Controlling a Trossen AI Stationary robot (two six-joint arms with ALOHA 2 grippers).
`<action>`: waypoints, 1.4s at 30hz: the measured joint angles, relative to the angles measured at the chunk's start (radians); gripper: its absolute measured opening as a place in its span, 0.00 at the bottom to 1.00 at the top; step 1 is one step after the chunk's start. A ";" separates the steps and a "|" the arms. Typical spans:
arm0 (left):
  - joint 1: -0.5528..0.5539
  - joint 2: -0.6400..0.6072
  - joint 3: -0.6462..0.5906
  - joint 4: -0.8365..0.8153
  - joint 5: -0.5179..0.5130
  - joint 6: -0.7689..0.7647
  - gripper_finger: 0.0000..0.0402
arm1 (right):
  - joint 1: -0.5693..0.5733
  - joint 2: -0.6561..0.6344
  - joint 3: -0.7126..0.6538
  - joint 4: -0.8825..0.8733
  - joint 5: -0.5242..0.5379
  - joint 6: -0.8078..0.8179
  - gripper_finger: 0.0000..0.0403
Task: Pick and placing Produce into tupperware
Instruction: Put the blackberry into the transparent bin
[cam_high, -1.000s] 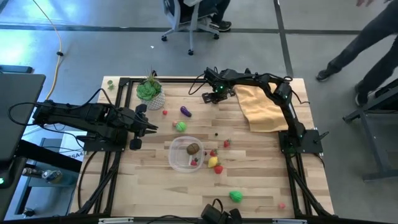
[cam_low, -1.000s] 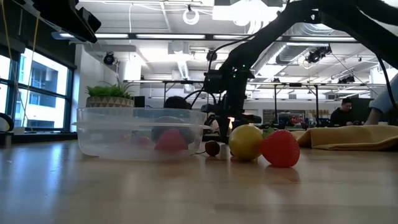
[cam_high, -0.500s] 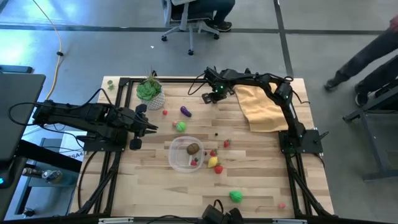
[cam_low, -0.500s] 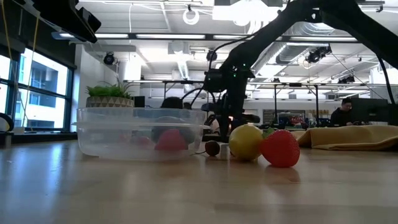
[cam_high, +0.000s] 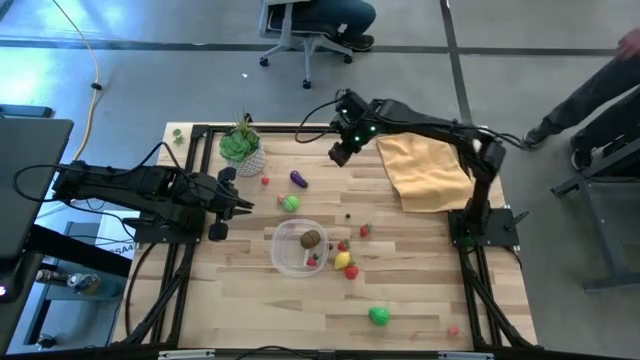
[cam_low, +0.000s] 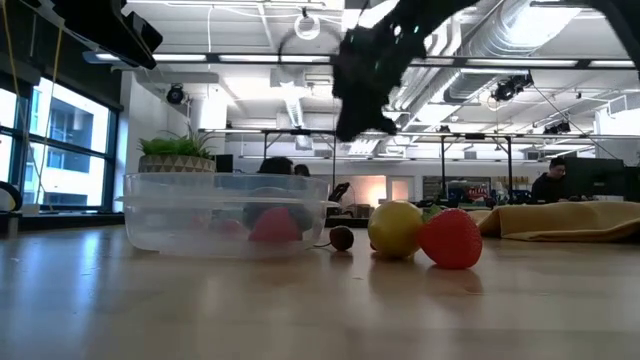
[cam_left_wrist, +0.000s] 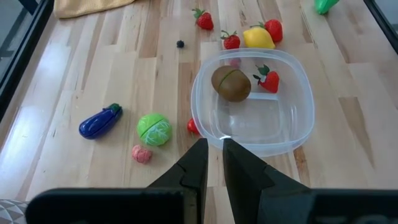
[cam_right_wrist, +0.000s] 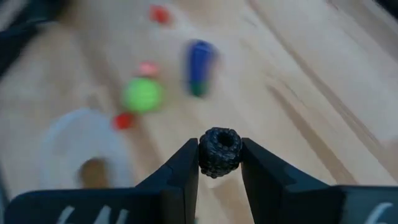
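My right gripper (cam_high: 340, 153) hangs above the far part of the table, beside the yellow cloth, shut on a small black berry (cam_right_wrist: 219, 152). The clear tupperware (cam_high: 298, 247) stands mid-table with a brown kiwi (cam_left_wrist: 231, 84) and a red strawberry (cam_left_wrist: 268, 79) in it. Around it lie a purple eggplant (cam_high: 298, 179), a green cabbage piece (cam_high: 290, 203), a yellow lemon (cam_high: 342, 260) and red berries. My left gripper (cam_left_wrist: 214, 149) waits shut at the table's left, pointing at the tub and touching nothing. My right gripper pinches the black berry by two opposite sides (cam_right_wrist: 203, 155) between its two fingers, at their free ends. The fingers slant down from above. The berry is lifted clear of the table, its hollow end facing the wrist camera.
A green plant in a white pot (cam_high: 241, 148) stands at the far left. A yellow cloth (cam_high: 425, 170) covers the far right. A green leafy piece (cam_high: 379, 316) lies near the front edge. A person sits on a chair beyond the far edge.
My right gripper has risen from the table top near the far edge to well above it, rolling as it went, most of it in the last half second. The produce and the tub have stayed where they were.
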 joint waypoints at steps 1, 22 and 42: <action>0.000 0.000 0.000 0.000 0.000 0.000 0.10 | 0.012 -0.028 0.000 0.002 -0.020 -0.036 0.22; 0.000 0.000 0.000 0.000 0.000 0.000 0.10 | 0.428 -0.065 0.002 0.186 0.149 -0.344 0.22; 0.000 0.000 0.000 0.000 0.000 0.000 0.10 | 0.604 0.197 -0.002 0.203 0.109 -0.280 0.22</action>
